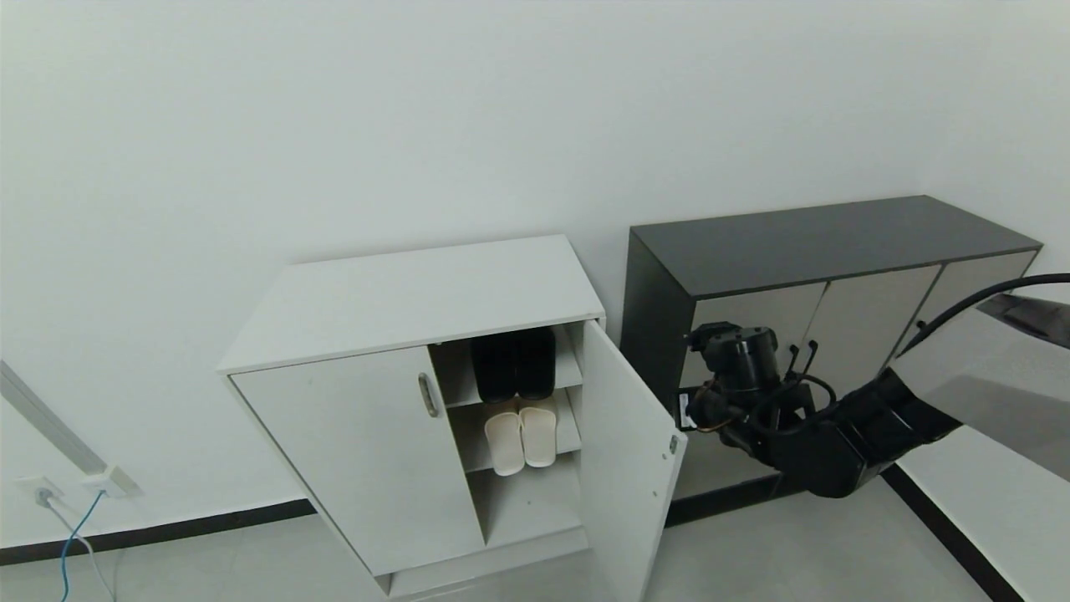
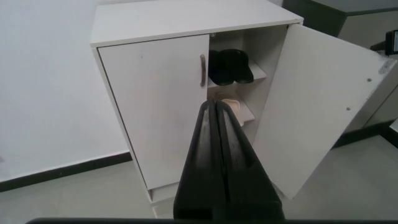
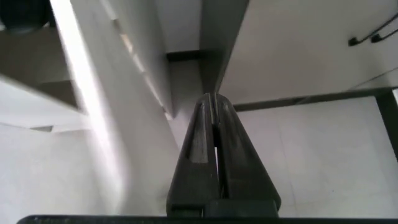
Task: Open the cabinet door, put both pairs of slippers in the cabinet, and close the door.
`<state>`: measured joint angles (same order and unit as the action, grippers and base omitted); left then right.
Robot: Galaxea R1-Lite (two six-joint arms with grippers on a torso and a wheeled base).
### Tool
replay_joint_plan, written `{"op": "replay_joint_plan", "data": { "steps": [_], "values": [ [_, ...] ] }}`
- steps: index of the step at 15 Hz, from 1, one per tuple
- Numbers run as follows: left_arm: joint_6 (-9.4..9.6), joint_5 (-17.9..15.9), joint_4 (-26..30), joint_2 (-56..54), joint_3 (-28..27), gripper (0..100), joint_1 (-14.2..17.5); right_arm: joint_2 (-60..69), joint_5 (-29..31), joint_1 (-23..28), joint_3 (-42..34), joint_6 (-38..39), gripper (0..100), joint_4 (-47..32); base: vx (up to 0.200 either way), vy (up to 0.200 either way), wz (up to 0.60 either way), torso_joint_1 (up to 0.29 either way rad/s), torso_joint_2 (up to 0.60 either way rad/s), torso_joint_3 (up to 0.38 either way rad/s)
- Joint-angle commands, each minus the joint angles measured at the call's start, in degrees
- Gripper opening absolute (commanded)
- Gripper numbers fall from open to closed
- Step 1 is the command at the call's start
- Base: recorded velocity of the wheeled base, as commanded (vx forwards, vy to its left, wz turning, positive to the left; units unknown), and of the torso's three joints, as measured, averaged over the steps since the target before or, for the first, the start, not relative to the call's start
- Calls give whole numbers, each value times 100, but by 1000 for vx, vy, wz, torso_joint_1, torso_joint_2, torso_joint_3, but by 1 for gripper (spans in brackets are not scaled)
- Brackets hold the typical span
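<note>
The white cabinet has its left door shut and its right door swung open. A black pair of slippers lies on the top shelf, and a white pair on the shelf below. My right gripper is shut and empty, its tips at the open door's free edge. The right arm hangs just right of that door. My left gripper is shut and empty, held in front of the cabinet and pointing at the opening. It hides part of the white slippers, with the black slippers above.
A dark cabinet with grey doors stands against the wall right of the white one, close behind the right arm. A wall socket with a blue cable is at the far left. Grey floor lies in front of both cabinets.
</note>
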<state>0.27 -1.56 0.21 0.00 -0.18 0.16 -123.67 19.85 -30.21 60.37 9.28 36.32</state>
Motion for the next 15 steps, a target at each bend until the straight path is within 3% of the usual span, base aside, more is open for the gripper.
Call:
{"op": "replay_joint_plan", "data": {
  "steps": [1,7,13,15],
  "values": [
    [0,-2,6,9,1,0,2,221,10,-249,-192,4,0,7,0,0,0,0,0,0],
    [0,-2,6,0,1,0,2,862,-86,-820,-649,101,0,42,0,0,0,0,0,0],
    [0,-2,6,9,1,0,2,1399,292,-873,-922,-400,0,60,0,0,0,0,0,0],
    [0,-2,-3,9,1,0,2,1407,292,-873,-922,-409,0,60,0,0,600,2,2,0]
  ]
}}
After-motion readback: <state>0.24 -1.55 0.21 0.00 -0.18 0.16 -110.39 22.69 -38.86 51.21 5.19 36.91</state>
